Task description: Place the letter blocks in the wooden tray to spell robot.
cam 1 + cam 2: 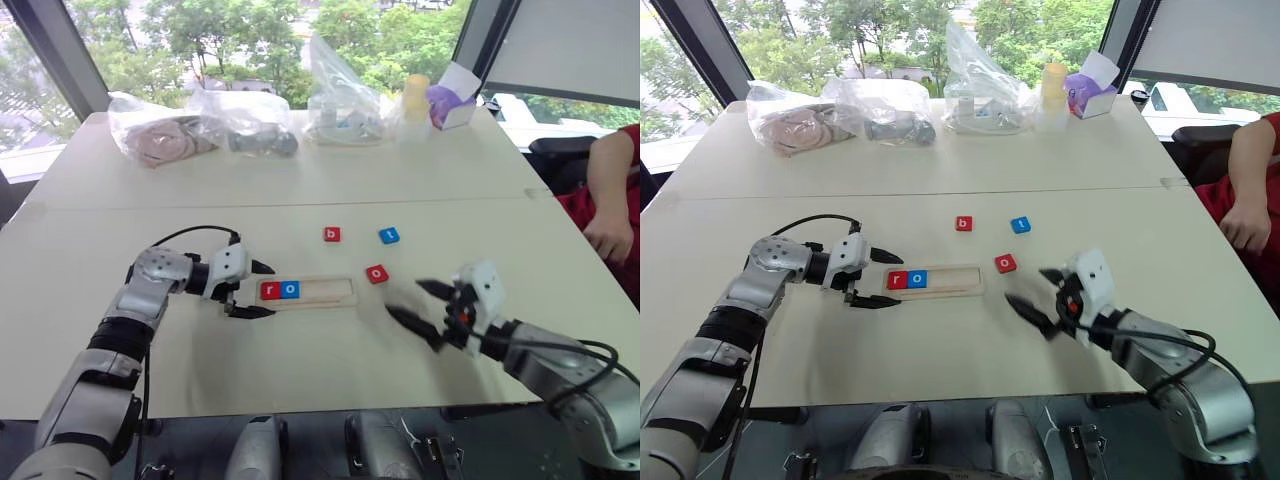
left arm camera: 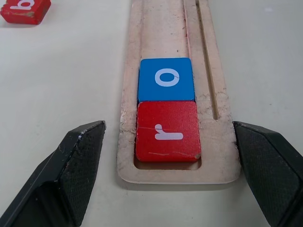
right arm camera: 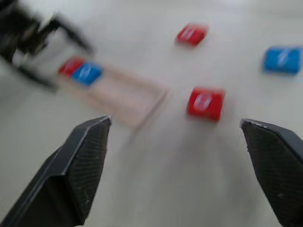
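Observation:
The wooden tray (image 1: 322, 292) lies on the table's middle, with a red r block (image 1: 270, 291) and a blue o block (image 1: 290, 290) side by side at its left end. My left gripper (image 1: 256, 290) stands open at that end, its fingers (image 2: 75, 161) straddling the tray's tip without touching the blocks. Loose on the table are a red b block (image 1: 332, 235), a blue t block (image 1: 389, 236) and a red o block (image 1: 377, 273). My right gripper (image 1: 417, 305) hovers open, right of the tray and nearer than the red o block, empty.
Clear plastic bags (image 1: 245, 120) and small containers (image 1: 440, 100) line the table's far edge. A person's arm in a red sleeve (image 1: 610, 190) rests at the right edge. The front table edge runs well nearer than both grippers.

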You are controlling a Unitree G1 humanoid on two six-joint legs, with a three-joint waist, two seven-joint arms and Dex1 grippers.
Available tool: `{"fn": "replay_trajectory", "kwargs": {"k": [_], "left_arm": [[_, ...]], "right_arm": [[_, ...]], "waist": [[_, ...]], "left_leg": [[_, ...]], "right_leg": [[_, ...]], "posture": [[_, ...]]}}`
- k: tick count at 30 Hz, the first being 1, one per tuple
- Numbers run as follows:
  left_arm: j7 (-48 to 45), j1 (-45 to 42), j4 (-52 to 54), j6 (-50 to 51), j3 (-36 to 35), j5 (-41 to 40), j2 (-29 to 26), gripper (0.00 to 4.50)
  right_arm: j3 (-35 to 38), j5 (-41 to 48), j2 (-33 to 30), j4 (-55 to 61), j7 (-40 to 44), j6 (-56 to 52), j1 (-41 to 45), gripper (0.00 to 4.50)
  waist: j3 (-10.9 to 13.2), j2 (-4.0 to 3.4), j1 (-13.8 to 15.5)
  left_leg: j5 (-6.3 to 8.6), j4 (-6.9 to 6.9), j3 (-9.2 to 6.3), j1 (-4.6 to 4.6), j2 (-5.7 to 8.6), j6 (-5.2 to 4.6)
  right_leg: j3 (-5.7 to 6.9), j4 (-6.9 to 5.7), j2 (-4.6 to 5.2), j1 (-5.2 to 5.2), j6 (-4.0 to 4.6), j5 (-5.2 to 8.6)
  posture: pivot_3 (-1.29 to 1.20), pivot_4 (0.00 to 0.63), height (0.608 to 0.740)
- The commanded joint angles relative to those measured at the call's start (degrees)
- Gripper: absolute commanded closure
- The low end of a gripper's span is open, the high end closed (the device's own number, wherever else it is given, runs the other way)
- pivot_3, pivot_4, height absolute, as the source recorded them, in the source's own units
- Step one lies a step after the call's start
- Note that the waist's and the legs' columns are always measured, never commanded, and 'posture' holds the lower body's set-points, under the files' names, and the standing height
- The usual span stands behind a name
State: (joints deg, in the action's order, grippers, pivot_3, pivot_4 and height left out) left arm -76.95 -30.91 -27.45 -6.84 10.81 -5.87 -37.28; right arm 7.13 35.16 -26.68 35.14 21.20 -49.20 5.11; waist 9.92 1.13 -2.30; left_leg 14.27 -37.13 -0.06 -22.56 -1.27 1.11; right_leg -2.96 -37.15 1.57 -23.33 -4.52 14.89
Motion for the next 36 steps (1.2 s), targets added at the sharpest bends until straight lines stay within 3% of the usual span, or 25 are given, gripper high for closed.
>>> {"fn": "replay_trajectory", "kwargs": {"k": [1,6,9,12,25,28,32,33,36], "left_arm": [[0.94,3.85,11.46,9.09,-5.59,-4.31,-5.44,0.06],[5.47,12.24,28.99,24.35,-13.8,-11.71,-11.32,0.06],[10.4,15.35,33.79,28.44,-18.46,-12.92,-12.24,0.06],[14.85,18.35,37.96,31.34,-21.56,-14.09,-11.47,0.06],[23.31,25.81,44.83,31.55,-20.89,-13.36,-8.16,0.06],[24.45,26.01,45.21,31.15,-19.88,-12.93,-7.3,0.0],[25.09,24.69,45.99,31.69,-18.92,-13.62,-6.7,0.0],[25.08,23.91,46.35,32.08,-18.46,-14.02,-6.57,0.0],[24.7,22.1,47.9,33.67,-17.19,-15.18,-6.44,0.0]], "right_arm": [[-6.34,-4.54,6.2,-3.42,-8.99,-2.78,10.87,0.0],[-12.35,-12.55,14.37,-21.06,-15.58,-4.66,24.0,0.0],[-13.66,-14.43,18.45,-30.18,-15.93,-4.11,28.68,0.0],[-13.04,-15.87,23.14,-38.51,-16.79,-2.76,32.88,0.0],[-12.79,-24.75,29.49,-61.18,-19.32,5.28,42.36,0.0],[-13.65,-26.77,30.29,-64.46,-19.49,7.68,42.23,0.85],[-13.89,-28.76,30.56,-65.79,-19.19,9.37,42.04,2.99],[-13.5,-28.76,30.11,-65.04,-18.54,10.52,41.87,3.29],[-13.42,-28.93,26.44,-58.53,-15.36,10.17,40.32,3.29]], "waist": [[0.05,0.08,-0.63],[0.08,0.12,-0.39],[0.08,0.12,-0.05],[0.1,0.13,-0.26],[0.09,0.12,-0.54],[0.07,0.14,-0.62],[0.06,0.15,-1.13],[0.06,0.15,-1.26],[0.06,0.14,-1.48]], "left_leg": [[0.0,0.01,-0.01,-0.02,-0.05,0.0],[0.0,0.16,-0.1,-0.33,-0.28,0.0],[-0.01,0.11,-0.09,-0.98,-0.19,0.01],[-0.01,0.12,0.01,-1.02,-0.13,0.01],[-0.01,0.12,0.02,-0.9,-0.18,0.02],[-0.01,0.12,0.02,-0.86,-0.18,0.02],[-0.02,0.11,0.01,-0.83,-0.18,0.03],[-0.02,0.11,0.0,-0.82,-0.18,0.03],[-0.02,0.12,-0.02,-0.83,-0.19,0.03]], "right_leg": [[0.01,0.0,-0.03,-0.04,0.05,-0.02],[0.14,-0.07,-0.14,-0.42,0.24,-0.05],[0.17,-0.19,-0.12,-1.11,0.03,-0.17],[0.17,-0.18,-0.09,-1.16,-0.02,-0.19],[0.16,-0.21,-0.08,-1.12,0.02,-0.21],[0.16,-0.21,-0.08,-1.08,0.03,-0.2],[0.16,-0.22,-0.07,-1.03,0.04,-0.21],[0.16,-0.23,-0.08,-1.03,0.05,-0.21],[0.17,-0.24,-0.09,-1.04,0.04,-0.21]], "posture": [[0.0,0.15,0.74],[0.0,0.15,0.74],[0.0,0.15,0.74],[0.0,0.15,0.74],[0.0,0.15,0.74],[0.0,0.15,0.74],[0.0,0.15,0.74],[0.0,0.15,0.74],[0.0,0.15,0.74]]}}
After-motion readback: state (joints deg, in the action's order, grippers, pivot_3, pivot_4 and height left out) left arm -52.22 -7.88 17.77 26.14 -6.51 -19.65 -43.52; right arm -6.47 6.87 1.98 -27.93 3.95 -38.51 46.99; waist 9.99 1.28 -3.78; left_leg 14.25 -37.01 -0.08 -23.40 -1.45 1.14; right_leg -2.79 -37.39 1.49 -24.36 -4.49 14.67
